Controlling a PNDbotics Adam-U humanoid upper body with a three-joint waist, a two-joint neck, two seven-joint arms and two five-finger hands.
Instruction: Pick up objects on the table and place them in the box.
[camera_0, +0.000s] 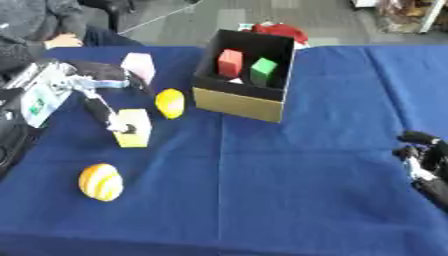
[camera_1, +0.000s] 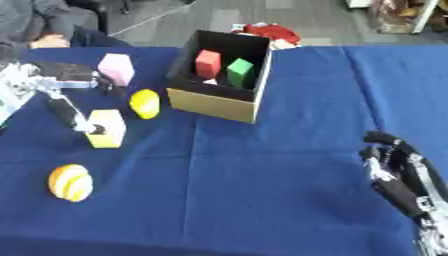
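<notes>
An open box (camera_0: 238, 104) with tan outer walls and a black inside stands at the back centre. It holds a red block (camera_0: 230, 62) and a green block (camera_0: 262, 71). My left hand (camera_0: 87, 84) reaches in from the left with straight fingers. One finger (camera_0: 102, 110) slants down over a yellow block (camera_0: 134, 131). Another finger points toward a pink block (camera_0: 139, 66). A yellow lemon-shaped object (camera_0: 170, 103) lies left of the box. An orange and yellow striped ball (camera_0: 101, 182) sits near the front left. My right hand (camera_1: 395, 187) rests open at the lower right, holding nothing.
A blue cloth (camera_0: 289, 165) covers the table. A red object (camera_0: 282, 31) lies behind the box. A person's hand (camera_0: 63, 40) and sleeve rest at the far left edge, touching none of the objects.
</notes>
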